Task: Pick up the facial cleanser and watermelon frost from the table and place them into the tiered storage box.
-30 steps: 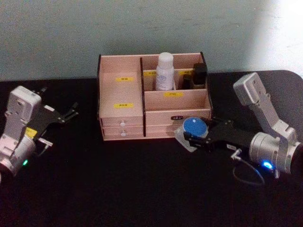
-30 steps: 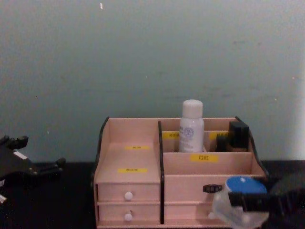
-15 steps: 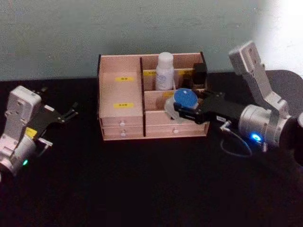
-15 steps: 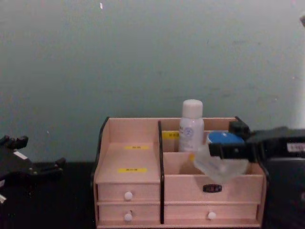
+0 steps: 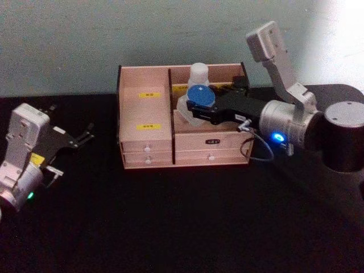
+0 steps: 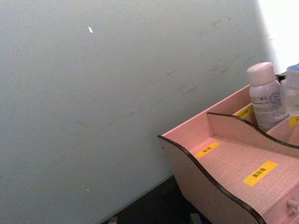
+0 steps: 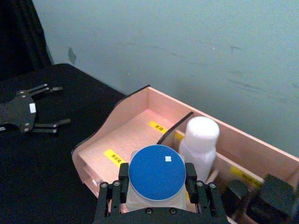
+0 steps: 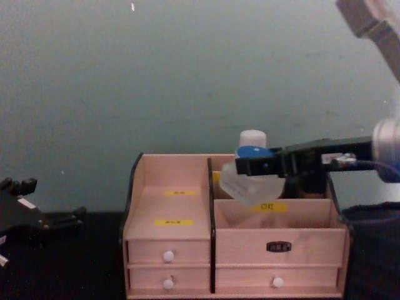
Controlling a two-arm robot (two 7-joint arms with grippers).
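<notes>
Left gripper (image 5: 90, 132) hovers just above table (image 5: 170, 216), fingers spread. Right gripper (image 5: 192, 106) fingers pinch blue-lidded jar (image 5: 200, 94) above right half of tiered storage box (image 5: 142, 133). White bottle (image 5: 199, 71) stands just past the fingertips, inside the box.

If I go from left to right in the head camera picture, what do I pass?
left gripper → left half of the tiered storage box → blue-capped jar held in the right gripper → right arm's silver wrist
</notes>
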